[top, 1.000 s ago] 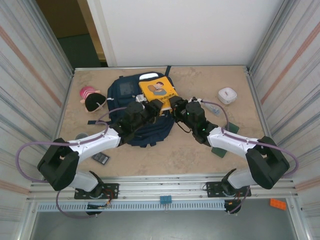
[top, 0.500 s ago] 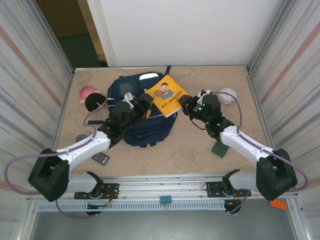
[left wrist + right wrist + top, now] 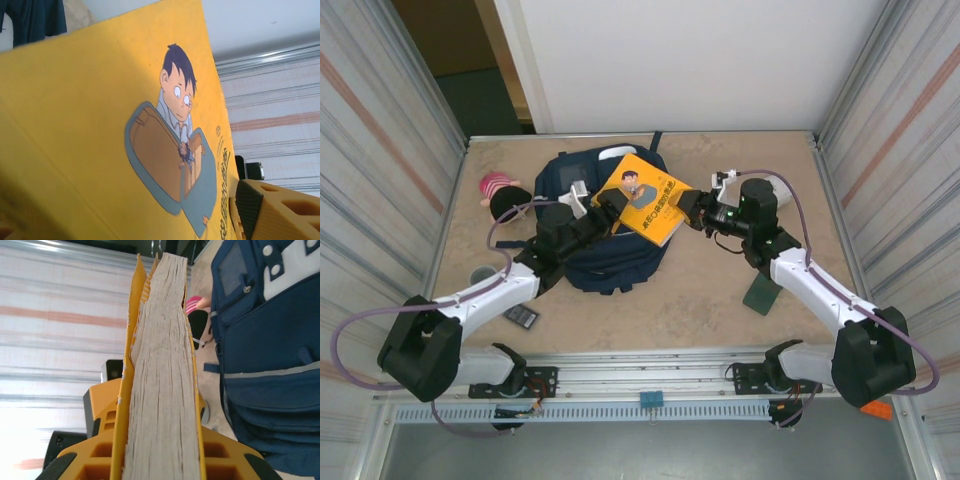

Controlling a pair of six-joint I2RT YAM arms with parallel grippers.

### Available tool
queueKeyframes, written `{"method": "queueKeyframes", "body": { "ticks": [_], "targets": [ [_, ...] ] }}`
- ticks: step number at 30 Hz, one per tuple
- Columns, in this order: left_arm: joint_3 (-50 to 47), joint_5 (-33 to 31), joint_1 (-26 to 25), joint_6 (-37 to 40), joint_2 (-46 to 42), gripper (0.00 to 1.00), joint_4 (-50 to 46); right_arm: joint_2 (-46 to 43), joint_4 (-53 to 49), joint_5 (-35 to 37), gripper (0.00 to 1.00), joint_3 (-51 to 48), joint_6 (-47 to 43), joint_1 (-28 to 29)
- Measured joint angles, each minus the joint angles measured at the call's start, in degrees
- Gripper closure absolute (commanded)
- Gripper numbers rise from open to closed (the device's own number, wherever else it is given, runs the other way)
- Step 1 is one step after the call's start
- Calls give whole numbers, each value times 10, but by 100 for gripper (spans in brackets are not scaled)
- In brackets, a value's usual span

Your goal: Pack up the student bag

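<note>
- Table (image 3: 720,300): a beige top with ribbed metal walls to left and right and a white panel at the far end.
- Student bag (image 3: 625,262): navy, lying flat left of the table's middle, front face up and its top toward the far wall. The right wrist view shows its white patches and a thin pale stripe (image 3: 270,315).
- Yellow book (image 3: 645,195): held up at a tilt over the bag's far right corner, its cover showing a cartoon boy. The left wrist view has the cover close up (image 3: 100,125), and the right wrist view looks along the page edge (image 3: 162,390).
- Right gripper (image 3: 692,210): its fingers are clamped on the book's right edge, one orange finger on each side of the pages (image 3: 160,462).
- Left gripper (image 3: 600,205): it sits over the bag at the book's left edge with its fingers apart. One orange finger (image 3: 272,210) with a black pad lies just past the cover's edge; I cannot tell whether it touches the book.
- Plush toy (image 3: 503,197): pink and black, on the table just left of the bag.
- Dark green flat item (image 3: 761,293): under the right forearm, well apart from the bag.
- Small dark item (image 3: 522,316): near the left arm, toward the near edge.
</note>
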Motion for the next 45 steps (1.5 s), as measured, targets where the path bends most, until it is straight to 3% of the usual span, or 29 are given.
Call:
{"method": "queueKeyframes", "body": {
  "ticks": [2,3,4,7,9,12,17,20,22,24,26,29,32,37,41,45],
  "targets": [
    [-1,-2,7,4,9,55,14,0,5,-17,99,1,7,-4],
    [-2,-4,10,3,14,65,23,0,6,-23,94,1,9,-6],
    [-4,-4,12,-2,18,73,34,0,7,-28,84,2,14,-7],
    [-6,-9,14,-23,24,84,72,0,1,-27,58,2,21,-8],
    [-5,-15,14,-29,23,88,85,0,6,-17,51,2,29,-2],
    [-5,-31,14,-37,23,92,84,0,26,29,48,2,37,23],
    [-5,-64,14,-54,17,96,85,5,95,136,47,-19,52,83],
    [-5,-76,14,-68,16,96,88,23,130,183,53,-30,60,111],
    [-5,-84,12,-75,16,94,90,37,141,202,63,-33,64,129],
    [-5,-93,10,-82,16,90,91,43,142,218,80,-33,65,139],
    [-5,-97,10,-88,14,79,91,43,144,226,91,-37,63,141],
    [-5,-100,7,-69,1,51,54,32,145,226,98,-47,63,139],
    [-4,-99,9,-14,-27,34,-22,0,116,216,100,-68,62,114],
    [31,-70,42,173,-91,28,-196,-68,27,197,100,-93,47,12],
    [80,-26,59,386,-108,23,-319,-108,-32,171,100,-92,16,-51],
    [144,33,59,632,-74,22,-446,-117,-75,139,100,-92,-17,-67]
  ]
}}
